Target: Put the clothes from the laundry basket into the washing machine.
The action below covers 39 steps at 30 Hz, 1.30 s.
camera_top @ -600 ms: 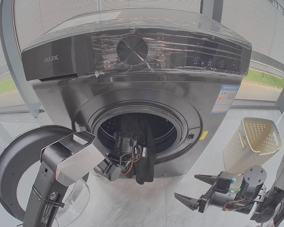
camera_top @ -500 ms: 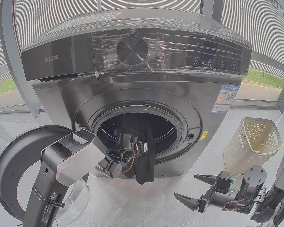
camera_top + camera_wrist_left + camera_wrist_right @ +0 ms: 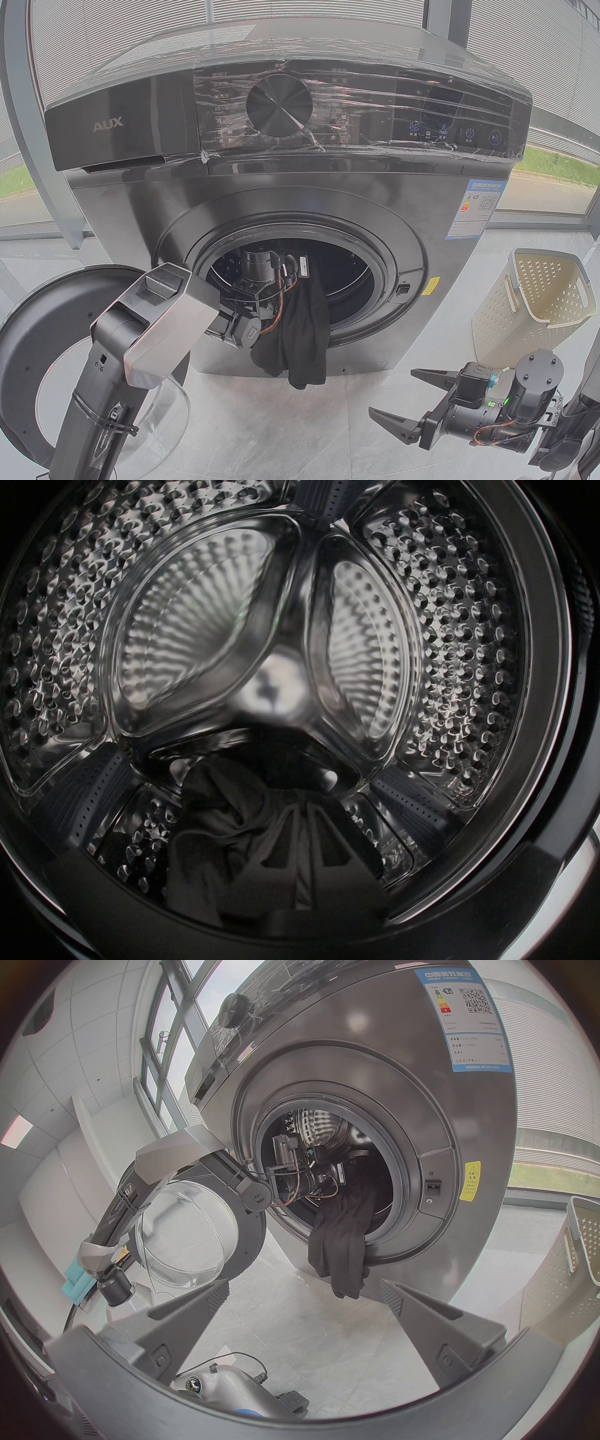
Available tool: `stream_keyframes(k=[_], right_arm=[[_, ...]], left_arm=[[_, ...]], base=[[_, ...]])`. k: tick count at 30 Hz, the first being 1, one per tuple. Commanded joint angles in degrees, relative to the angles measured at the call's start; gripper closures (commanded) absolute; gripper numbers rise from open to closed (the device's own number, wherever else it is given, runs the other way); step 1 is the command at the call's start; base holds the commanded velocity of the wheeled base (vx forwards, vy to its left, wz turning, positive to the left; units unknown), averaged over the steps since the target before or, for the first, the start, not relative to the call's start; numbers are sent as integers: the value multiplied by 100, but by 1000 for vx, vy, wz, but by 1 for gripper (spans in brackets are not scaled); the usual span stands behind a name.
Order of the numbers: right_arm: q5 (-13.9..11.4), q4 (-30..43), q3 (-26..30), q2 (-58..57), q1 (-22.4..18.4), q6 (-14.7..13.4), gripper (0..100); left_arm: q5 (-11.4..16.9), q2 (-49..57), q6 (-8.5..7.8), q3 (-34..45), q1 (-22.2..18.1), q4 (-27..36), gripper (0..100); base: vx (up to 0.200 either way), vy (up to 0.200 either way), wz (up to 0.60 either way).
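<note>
Head view, from the left: the washing machine's round door (image 3: 37, 350) stands swung open, low over the pale tiled floor (image 3: 294, 425). Just beside it the left arm (image 3: 156, 325) runs up and into the mouth of the washing machine (image 3: 400, 206), its wrist inside the upper left part of the round opening. The left gripper (image 3: 304, 812) is within the drum (image 3: 437, 636). In the left wrist view its two fingers (image 3: 275, 849) lie pressed together. As far as that dark picture allows, they pinch a fold of the black garment (image 3: 304, 337), which bunches over and around them. The garment hangs from beside the wrist across the lower rim of the opening. Part of it lies inside on the drum's bottom, and the rest drapes down the front of the machine, its lowest end loose near the floor. Behind the cloth the drum's perforated metal walls and ribs catch the light.

Farther right, the right gripper (image 3: 391, 392) hangs low over the floor in front of the machine's right corner, well apart from the garment. Its fingers are spread wide and empty, pointing toward the left. Behind it, the cream laundry basket (image 3: 531, 306) sits on the floor just beside the machine's right side, its open top turned up toward the camera.
</note>
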State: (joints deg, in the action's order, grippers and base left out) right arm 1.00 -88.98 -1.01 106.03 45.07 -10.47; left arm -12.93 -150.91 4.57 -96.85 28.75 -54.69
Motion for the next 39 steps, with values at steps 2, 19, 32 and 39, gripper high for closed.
stream_keyframes(k=[2,19,32,39], right_arm=[[-3,-41,13,-13,-7,1,0],[-3,-41,31,-30,11,1,0],[-3,-41,31,-118,46,1,0],[-3,-41,31,-153,55,1,0]], left_arm=[[-7,79,35,334,52,2,0],[625,483,9,2241,386,178,0],[564,-53,-88,1758,254,90,100],[538,26,-35,1538,228,55,100]], base=[[0,0,0],[0,0,0],[0,0,0],[0,0,0]])
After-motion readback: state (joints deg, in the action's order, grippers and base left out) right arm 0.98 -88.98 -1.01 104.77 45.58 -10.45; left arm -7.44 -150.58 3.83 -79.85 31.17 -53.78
